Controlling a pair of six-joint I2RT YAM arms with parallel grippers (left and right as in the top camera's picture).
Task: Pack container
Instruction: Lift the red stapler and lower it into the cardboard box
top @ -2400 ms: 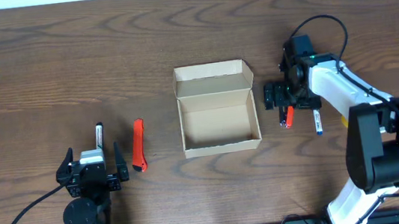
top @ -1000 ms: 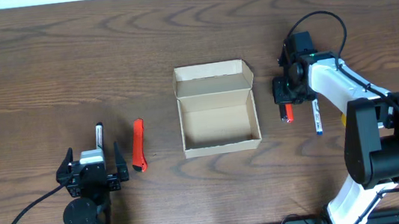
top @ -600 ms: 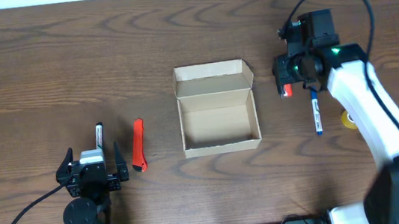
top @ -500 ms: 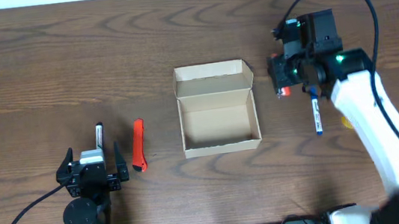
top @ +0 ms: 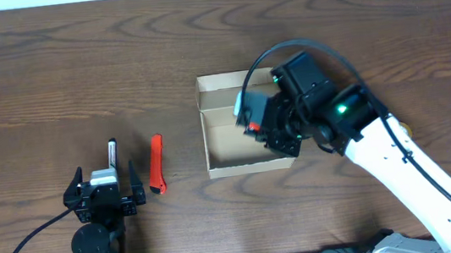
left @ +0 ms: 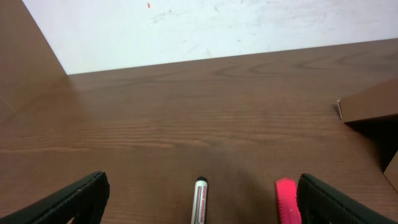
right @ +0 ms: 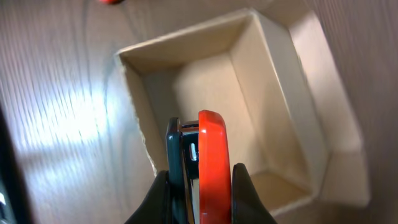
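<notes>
Red pen (right: 212,149) pinched in right pincer (right: 200,193) — above container (right: 270,87); left pincer (left: 205,199) spread.

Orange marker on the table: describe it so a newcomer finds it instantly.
Find the open box mid-table, then look toward the left claw. Two pens lie there, apart and roughly parallel; the marker is the one nearer the box. It is thick and orange-red; the other pen is thin, black and white.
</notes>
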